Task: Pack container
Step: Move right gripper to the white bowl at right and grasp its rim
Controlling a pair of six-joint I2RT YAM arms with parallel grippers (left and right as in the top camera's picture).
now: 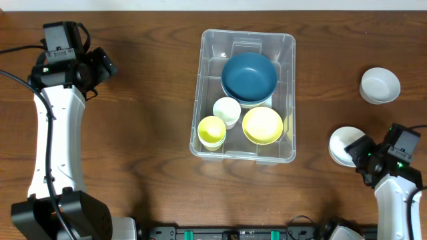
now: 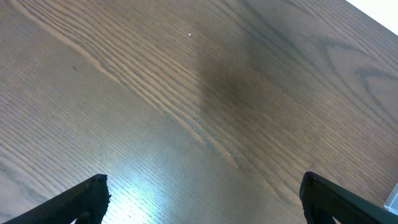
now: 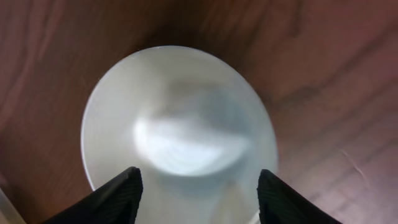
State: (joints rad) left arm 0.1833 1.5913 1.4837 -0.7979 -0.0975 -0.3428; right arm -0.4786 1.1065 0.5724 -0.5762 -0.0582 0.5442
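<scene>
The container (image 1: 248,33), a large clear bin, stands at the table's middle. It holds a stacked blue bowl (image 1: 249,77), a white cup (image 1: 227,110), a yellow-green cup (image 1: 212,130) and a yellow bowl (image 1: 262,125). A white bowl (image 1: 342,143) lies right of the bin. My right gripper (image 1: 358,153) hangs open just over that bowl's near side. In the right wrist view the white bowl (image 3: 180,124) fills the frame, with the gripper (image 3: 199,190) open above it. My left gripper (image 1: 105,67) is far left at the back, open (image 2: 205,190) over bare wood.
A second white bowl (image 1: 379,85) sits at the back right, apart from the bin. The wooden table (image 1: 147,133) stretches between the left arm and the bin. The table's far edge meets a white wall at the top.
</scene>
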